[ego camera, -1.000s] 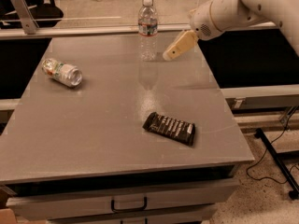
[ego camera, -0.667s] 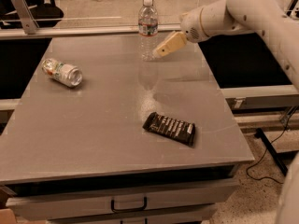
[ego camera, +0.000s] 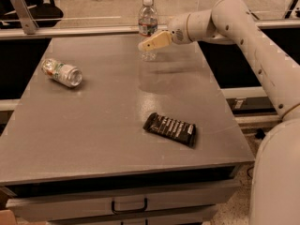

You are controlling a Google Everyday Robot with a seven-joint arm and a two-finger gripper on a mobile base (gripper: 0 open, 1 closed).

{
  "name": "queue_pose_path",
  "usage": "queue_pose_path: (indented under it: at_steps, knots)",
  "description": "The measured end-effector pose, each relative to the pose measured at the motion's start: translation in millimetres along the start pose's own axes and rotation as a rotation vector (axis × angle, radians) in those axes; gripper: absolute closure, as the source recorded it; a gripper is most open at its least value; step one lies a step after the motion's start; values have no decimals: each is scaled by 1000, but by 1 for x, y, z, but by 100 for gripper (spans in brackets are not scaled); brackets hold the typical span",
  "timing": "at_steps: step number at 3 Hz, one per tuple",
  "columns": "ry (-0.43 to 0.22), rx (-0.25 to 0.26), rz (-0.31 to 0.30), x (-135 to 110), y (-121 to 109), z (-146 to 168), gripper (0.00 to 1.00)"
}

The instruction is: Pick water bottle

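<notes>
Table holds three things. Water bottle upright at far edge, middle. Can on its side at left, well apart from bottle. Wrapped bar flat, nearer front, right of centre. Gripper above the table at the bottle's lower half, overlapping it from the right; contact unclear. Arm extends from right side. Drawer under front edge.

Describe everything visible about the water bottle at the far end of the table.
The tall, slim clear plastic water bottle has a white cap and a narrow red-and-white label band. It stands upright near the far edge of the grey table. The tan end effector overlaps its lower half in the camera view; contact cannot be confirmed.
</notes>
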State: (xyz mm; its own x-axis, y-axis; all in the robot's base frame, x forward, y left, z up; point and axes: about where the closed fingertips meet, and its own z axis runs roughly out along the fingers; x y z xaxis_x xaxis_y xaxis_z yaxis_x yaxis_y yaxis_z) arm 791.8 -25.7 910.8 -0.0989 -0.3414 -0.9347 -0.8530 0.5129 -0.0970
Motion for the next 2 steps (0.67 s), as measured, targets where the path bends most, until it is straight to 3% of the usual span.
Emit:
queue_pose_path:
  at_steps: [2]
  knots:
    - [-73, -58, 101, -2, 13, 13, 41]
